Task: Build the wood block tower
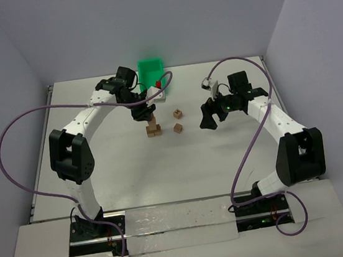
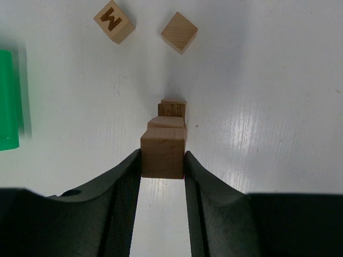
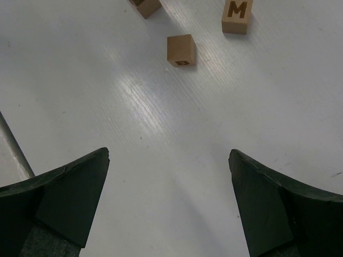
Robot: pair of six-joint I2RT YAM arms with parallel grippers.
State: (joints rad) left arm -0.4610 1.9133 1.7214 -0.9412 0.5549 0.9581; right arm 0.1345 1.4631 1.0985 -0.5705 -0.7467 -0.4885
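Note:
My left gripper [image 1: 145, 113] [image 2: 163, 159] is shut on a plain tan wood block [image 2: 163, 155]. It holds the block right over the tower [image 1: 153, 129], whose lower cubes [image 2: 171, 111] show just beyond it in the left wrist view. I cannot tell whether the held block rests on the tower. Two loose wood blocks lie to the tower's right: one marked M [image 1: 177, 113] [image 2: 114, 21] [image 3: 237, 16] and another [image 1: 178, 128] [image 2: 179, 32] [image 3: 181, 50]. My right gripper [image 1: 207, 120] [image 3: 169, 155] is open and empty, hovering right of the loose blocks.
A green bin [image 1: 150, 70] [image 2: 8, 101] stands at the back. A white part of my left wrist with a red piece [image 1: 158, 87] is held just in front of it. Purple cables loop off both arms. Walls close in the table's left, back and right sides.

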